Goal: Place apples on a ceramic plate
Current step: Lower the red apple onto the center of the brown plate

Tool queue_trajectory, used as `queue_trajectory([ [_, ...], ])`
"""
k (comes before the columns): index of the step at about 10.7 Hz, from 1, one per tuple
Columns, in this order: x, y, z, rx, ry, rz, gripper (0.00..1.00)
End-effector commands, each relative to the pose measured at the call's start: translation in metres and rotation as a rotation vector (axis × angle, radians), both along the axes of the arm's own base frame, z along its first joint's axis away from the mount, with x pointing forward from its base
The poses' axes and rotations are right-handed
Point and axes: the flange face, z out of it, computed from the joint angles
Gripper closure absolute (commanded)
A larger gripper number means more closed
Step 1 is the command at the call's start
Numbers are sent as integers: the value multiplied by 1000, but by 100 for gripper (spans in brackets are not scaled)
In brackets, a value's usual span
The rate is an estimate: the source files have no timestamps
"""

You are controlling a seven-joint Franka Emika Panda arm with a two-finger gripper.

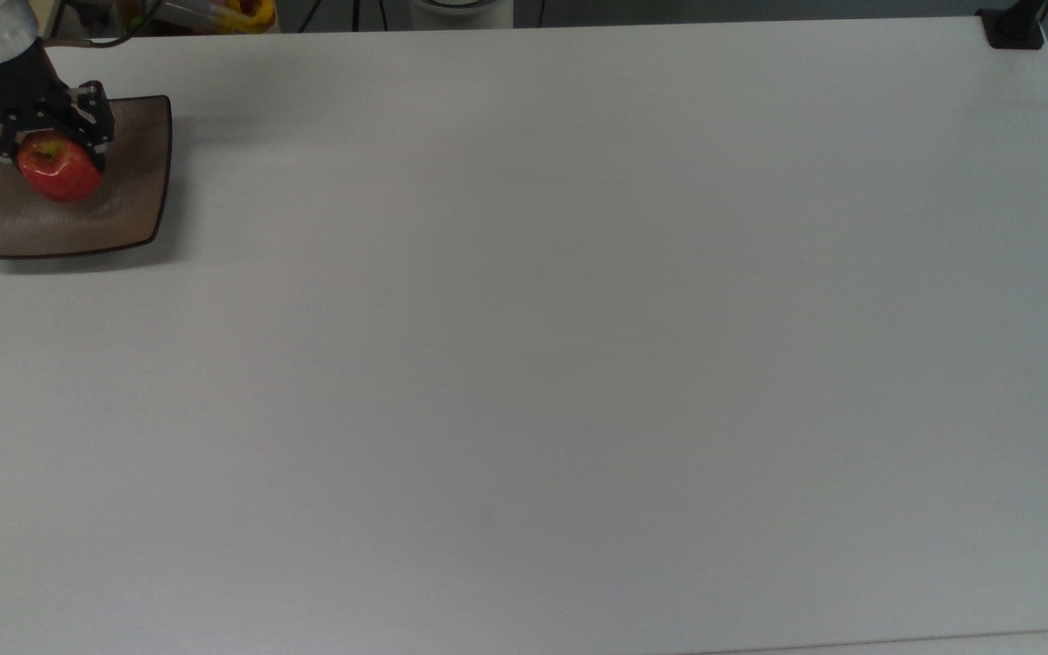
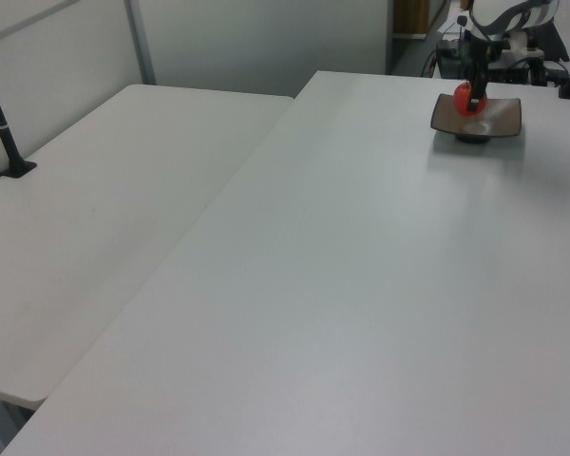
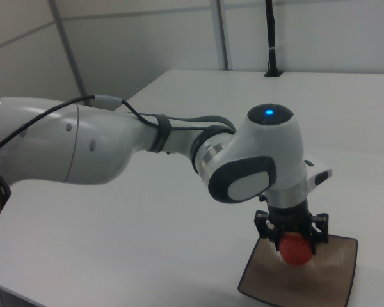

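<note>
A red apple (image 1: 58, 170) sits low over the tan ceramic plate (image 1: 128, 214), at the table's (image 1: 579, 364) far corner in the top view's upper left. The black gripper (image 1: 44, 155) straddles the apple from above, fingers closed against its sides; whether the fruit touches the plate cannot be told.

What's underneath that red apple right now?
The brown square plate lies below the apple, which the hand grips from above. The apple hides the plate's surface beneath it, so whether they touch is unclear.

One apple (image 1: 59, 170), one plate (image 1: 128, 209)
</note>
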Motion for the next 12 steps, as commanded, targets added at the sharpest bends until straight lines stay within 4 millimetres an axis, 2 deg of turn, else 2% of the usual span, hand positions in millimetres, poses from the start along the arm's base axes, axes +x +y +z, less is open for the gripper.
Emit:
queue_trajectory([
  [1, -9, 1, -26, -22, -34, 12, 64],
  [2, -13, 3, -35, -28, -37, 10, 64],
  [4, -13, 3, -38, -38, -48, 5, 54],
  [6, -13, 3, -38, -35, -48, -8, 5],
  [7, -13, 3, -38, -33, -46, -10, 0],
  [10, -12, 5, -31, -33, -53, -9, 0],
  [11, -11, 12, -16, -16, -51, -4, 0],
  [12, -8, 19, 8, 6, -53, -24, 0],
])
